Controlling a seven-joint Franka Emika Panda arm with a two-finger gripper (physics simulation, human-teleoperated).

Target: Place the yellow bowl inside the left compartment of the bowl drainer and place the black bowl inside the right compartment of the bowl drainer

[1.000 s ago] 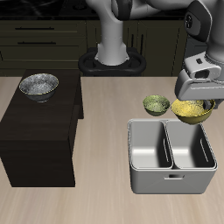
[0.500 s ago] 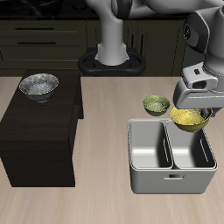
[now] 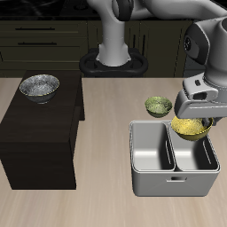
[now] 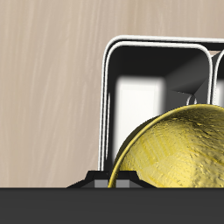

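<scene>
The yellow bowl (image 3: 191, 128) hangs from my gripper (image 3: 196, 116), which is shut on its rim. It hovers just above the back rim of the bowl drainer (image 3: 174, 181), over the compartment farther from the dark cabinet. In the wrist view the yellow bowl (image 4: 179, 159) fills the foreground, with a grey well of the bowl drainer (image 4: 140, 66) below it. The black bowl (image 3: 39, 87), dark with a silvery speckled glaze, rests on top of the dark cabinet (image 3: 40, 133), far from my gripper.
A small olive-green bowl (image 3: 158, 106) sits on the table just behind the drainer, close to my gripper. The dark cabinet takes up the other side of the table. The robot base (image 3: 113, 60) stands at the back.
My gripper has carried the yellow bowl forward and down, from behind the drainer to just above its back rim. The black bowl and the green bowl have stayed put.
</scene>
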